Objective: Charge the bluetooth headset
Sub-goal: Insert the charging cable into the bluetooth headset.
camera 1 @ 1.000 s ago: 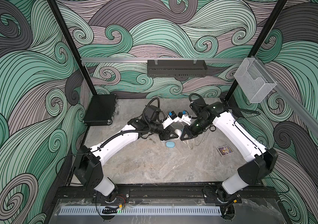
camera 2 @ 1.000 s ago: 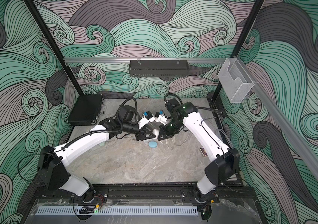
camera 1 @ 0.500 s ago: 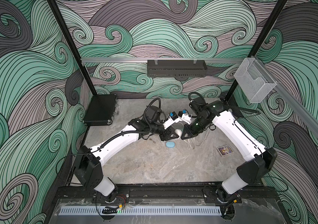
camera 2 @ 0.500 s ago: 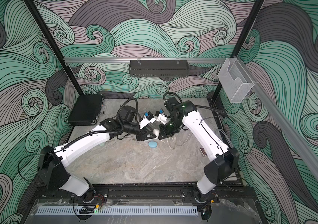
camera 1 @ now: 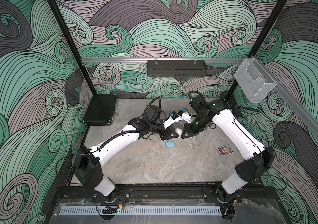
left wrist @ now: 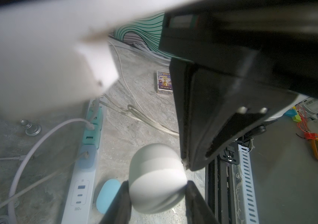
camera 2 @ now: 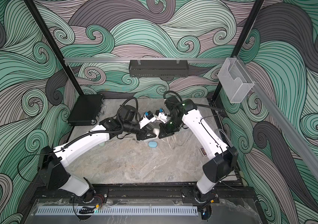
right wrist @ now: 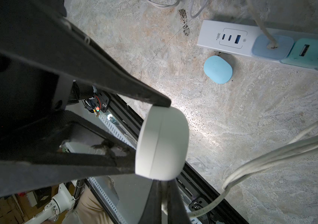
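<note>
The bluetooth headset is a white rounded case [left wrist: 157, 178] held above the table, between the two arms. My left gripper [left wrist: 157, 194] is shut on it, one finger on each flat side. In the right wrist view the case [right wrist: 162, 143] sits edge-on with its seam showing. My right gripper [right wrist: 163, 186] is shut on the end of a white charging cable [right wrist: 270, 153], and its tips touch the case's rim. The plug is hidden between the jaws. In both top views the case [camera 1: 179, 131] [camera 2: 156, 131] shows where the two grippers meet.
A light blue oval case [camera 1: 170, 144] [right wrist: 218, 69] lies on the table beside a white power strip [right wrist: 230, 37] with chargers and cables plugged in. A small card box [camera 1: 224, 150] lies at the right. A black case [camera 1: 100, 109] lies at the back left.
Both grips are unchanged. The right arm has crept slightly upward; the left arm is still.
</note>
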Motion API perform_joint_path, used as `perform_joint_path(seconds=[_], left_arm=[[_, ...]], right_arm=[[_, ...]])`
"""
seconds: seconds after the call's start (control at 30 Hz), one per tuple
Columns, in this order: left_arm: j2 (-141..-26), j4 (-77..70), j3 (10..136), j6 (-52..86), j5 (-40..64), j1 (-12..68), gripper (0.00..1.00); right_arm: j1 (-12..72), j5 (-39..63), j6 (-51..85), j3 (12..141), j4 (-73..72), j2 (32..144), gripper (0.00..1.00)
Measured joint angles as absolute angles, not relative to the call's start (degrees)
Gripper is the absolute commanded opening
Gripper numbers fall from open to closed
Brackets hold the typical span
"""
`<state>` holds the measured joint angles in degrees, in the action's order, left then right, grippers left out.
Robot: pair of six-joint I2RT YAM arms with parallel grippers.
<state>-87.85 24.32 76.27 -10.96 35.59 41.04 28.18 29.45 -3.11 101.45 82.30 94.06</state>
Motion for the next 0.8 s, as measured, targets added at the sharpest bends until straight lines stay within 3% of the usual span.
perform_joint_path(seconds=[0.8], left_arm=[[-88.3, 20.3, 75.0, 0.6, 38.0, 41.1, 0.05]], right_arm=[[29.1, 25.9, -3.8, 103.4, 83.2, 94.5, 0.0]])
